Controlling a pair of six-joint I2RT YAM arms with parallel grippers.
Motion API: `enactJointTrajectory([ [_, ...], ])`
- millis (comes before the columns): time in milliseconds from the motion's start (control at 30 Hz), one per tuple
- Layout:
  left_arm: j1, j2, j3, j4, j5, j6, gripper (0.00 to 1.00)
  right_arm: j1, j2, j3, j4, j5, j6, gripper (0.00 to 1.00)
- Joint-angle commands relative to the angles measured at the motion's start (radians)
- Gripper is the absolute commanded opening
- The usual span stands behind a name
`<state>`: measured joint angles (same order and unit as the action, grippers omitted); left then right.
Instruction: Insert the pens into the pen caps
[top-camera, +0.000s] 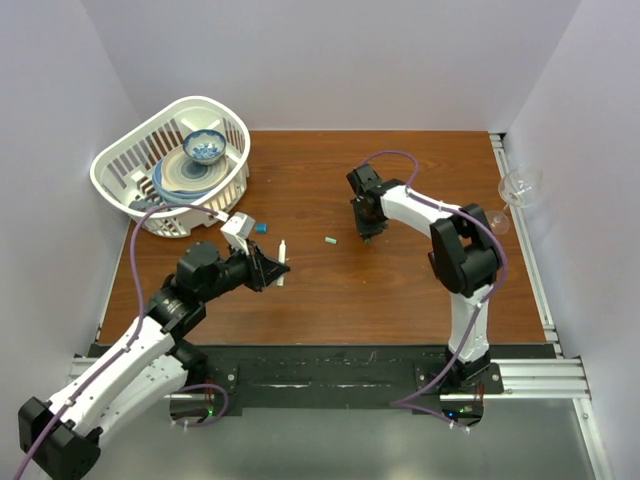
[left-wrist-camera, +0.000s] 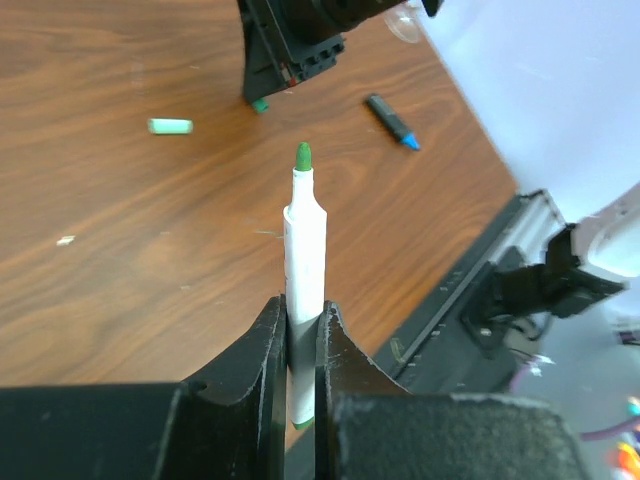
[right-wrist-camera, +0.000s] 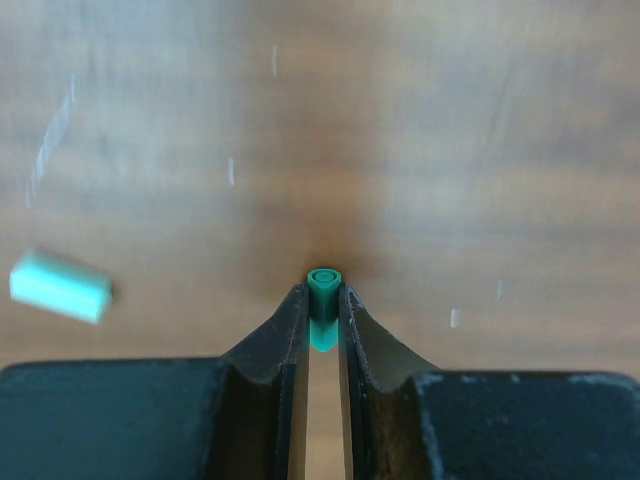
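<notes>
My left gripper (top-camera: 270, 268) is shut on a white pen (left-wrist-camera: 305, 240) and holds it over the table, its uncapped green tip (left-wrist-camera: 303, 156) pointing up. The pen also shows in the top view (top-camera: 283, 260). My right gripper (top-camera: 368, 232) is shut on a dark green cap (right-wrist-camera: 323, 288), close above the wood. A light green cap (top-camera: 329, 240) lies loose between the two grippers, and shows in the right wrist view (right-wrist-camera: 60, 285). A blue cap (top-camera: 260, 227) lies near the left wrist. A dark pen with a blue tip (left-wrist-camera: 392, 120) lies beyond the right gripper.
A white basket (top-camera: 120, 175) with plates and a blue bowl (top-camera: 205, 147) stands at the back left. A wine glass (top-camera: 520, 186) stands at the table's right edge. White walls close in both sides and the back.
</notes>
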<state>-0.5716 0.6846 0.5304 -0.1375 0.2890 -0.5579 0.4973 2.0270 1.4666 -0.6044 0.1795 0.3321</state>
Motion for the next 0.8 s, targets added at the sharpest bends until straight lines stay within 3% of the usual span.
enactJointTrajectory([
  [0, 0.003, 0.042, -0.049, 0.240, 0.130, -0.111, 0.00, 0.003, -0.221, -0.130, 0.120, -0.112, 0.045, 0.00],
  [433, -0.001, 0.202, -0.125, 0.447, 0.214, -0.175, 0.00, 0.044, -0.611, -0.498, 0.543, -0.451, 0.258, 0.00],
  [633, -0.007, 0.266, -0.156, 0.568, 0.265, -0.217, 0.00, 0.087, -0.731, -0.613, 0.822, -0.509, 0.410, 0.00],
  [767, -0.016, 0.291, -0.171, 0.634, 0.282, -0.241, 0.00, 0.135, -0.768, -0.634, 0.896, -0.451, 0.438, 0.00],
])
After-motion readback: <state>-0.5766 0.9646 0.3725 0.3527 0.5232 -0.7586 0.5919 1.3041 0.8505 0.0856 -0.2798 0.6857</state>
